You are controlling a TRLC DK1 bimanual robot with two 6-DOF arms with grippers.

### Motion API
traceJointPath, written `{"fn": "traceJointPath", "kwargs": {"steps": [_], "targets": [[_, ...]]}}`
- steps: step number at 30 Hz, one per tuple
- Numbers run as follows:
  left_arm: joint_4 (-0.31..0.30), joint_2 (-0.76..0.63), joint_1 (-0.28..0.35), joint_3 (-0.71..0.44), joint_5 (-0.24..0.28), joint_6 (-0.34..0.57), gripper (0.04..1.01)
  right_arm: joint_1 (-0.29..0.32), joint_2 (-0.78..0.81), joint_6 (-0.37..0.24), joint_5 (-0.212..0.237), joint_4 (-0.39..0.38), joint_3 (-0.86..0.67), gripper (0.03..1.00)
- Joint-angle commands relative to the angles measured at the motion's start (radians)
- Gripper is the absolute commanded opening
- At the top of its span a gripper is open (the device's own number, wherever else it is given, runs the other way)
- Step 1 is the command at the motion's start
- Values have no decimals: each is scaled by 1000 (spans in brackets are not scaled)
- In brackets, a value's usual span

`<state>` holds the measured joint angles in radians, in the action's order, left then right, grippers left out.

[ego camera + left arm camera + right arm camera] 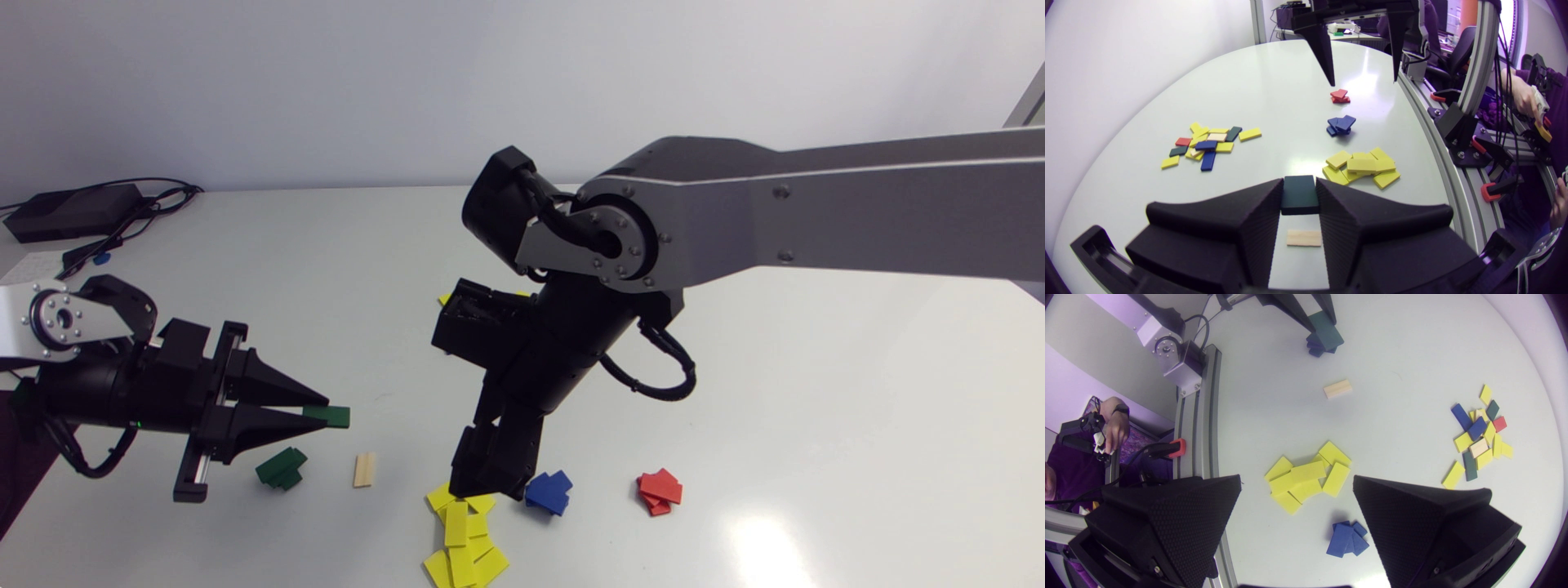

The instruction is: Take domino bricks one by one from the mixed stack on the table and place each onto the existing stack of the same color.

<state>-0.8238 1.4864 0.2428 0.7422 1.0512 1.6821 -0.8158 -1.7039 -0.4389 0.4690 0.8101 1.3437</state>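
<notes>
My left gripper [320, 411] is shut on a dark green brick [1299, 195], held a little above the table. The green stack [282, 469] lies just below and beside it. A single wooden brick [1304, 238] lies under the left fingers. My right gripper [1296, 479] hangs open and holds nothing, directly over the spread yellow pile [1306, 477]. Beside that pile are the blue stack [549, 492] and the red stack [660, 492]. The mixed stack [1208, 145] of yellow, blue, green, red and wooden bricks lies farther back, mostly hidden behind my right arm in the head view.
A black box with cables [73, 212] sits at the table's far left corner. The near table edge runs close to the yellow pile [461, 535]. My right arm [816, 212] spans the right half of the table, above its surface.
</notes>
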Motion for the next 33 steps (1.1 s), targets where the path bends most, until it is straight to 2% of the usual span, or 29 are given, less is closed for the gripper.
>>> {"fn": "traceJointPath", "kwargs": {"steps": [1,2,6,12,17,26,33], "targets": [[63,-15,41,-79,6,-24,277,6,27,-20,8,-14,-40,969],[104,-17,58,-102,-5,-28,279,6,32,-20,8,-20,-49,969],[157,3,133,-145,-11,-10,280,6,47,-18,8,-34,-81,969],[157,61,253,-165,-31,93,280,7,69,-12,10,-58,-121,969],[149,101,325,-191,-37,179,282,6,76,-8,11,-75,-140,969],[141,169,385,-207,-42,278,287,0,78,-1,13,-92,-149,969],[140,190,401,-184,-40,288,289,0,76,0,14,-94,-147,969]]}}
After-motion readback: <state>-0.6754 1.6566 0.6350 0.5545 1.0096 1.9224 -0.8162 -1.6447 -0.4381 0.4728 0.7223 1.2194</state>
